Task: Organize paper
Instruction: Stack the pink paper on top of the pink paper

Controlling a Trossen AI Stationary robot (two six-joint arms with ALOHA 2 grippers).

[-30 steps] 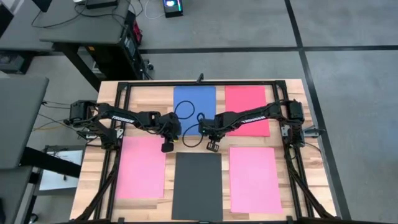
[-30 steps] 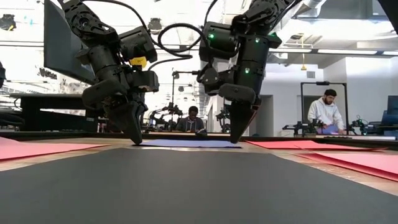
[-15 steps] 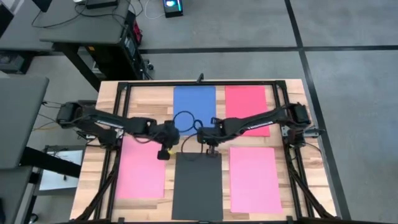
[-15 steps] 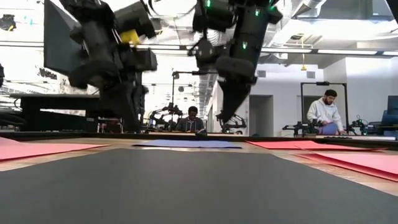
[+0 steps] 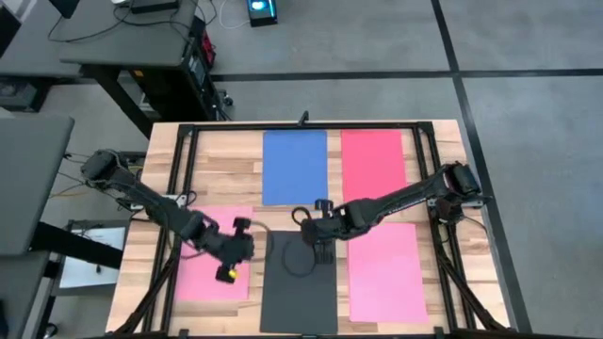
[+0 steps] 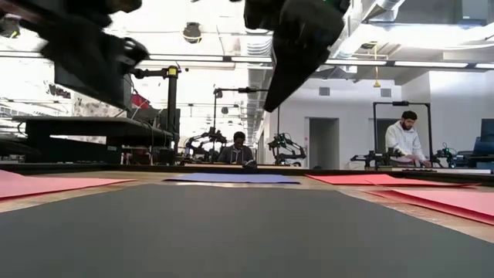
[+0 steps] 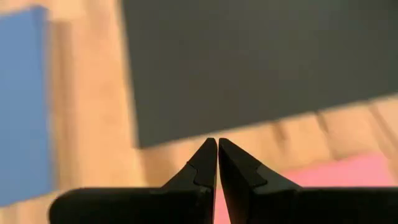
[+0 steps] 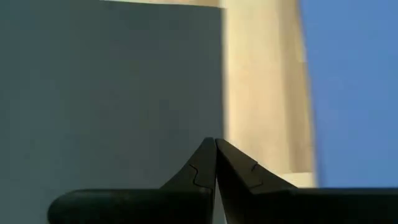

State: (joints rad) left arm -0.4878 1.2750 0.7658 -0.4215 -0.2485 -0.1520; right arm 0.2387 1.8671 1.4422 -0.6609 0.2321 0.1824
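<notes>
1. Lying flat on the wooden tabletop [image 5: 226, 160] are five sheets of paper: a blue sheet [image 5: 294, 166] and a red sheet [image 5: 374, 166] at the far side, a dark grey sheet [image 5: 300, 287] between two pink sheets [image 5: 200, 273] [image 5: 386, 271] at the near side.
2. Left hand [image 5: 226, 272] hangs over the left pink sheet's edge beside the dark grey sheet, fingers pressed together, empty.
3. Right hand [image 5: 320, 252] hangs over the dark grey sheet's far edge, fingers together, holding nothing.

left arm [image 6: 77, 46] blurred (low view), fingers in view
</notes>
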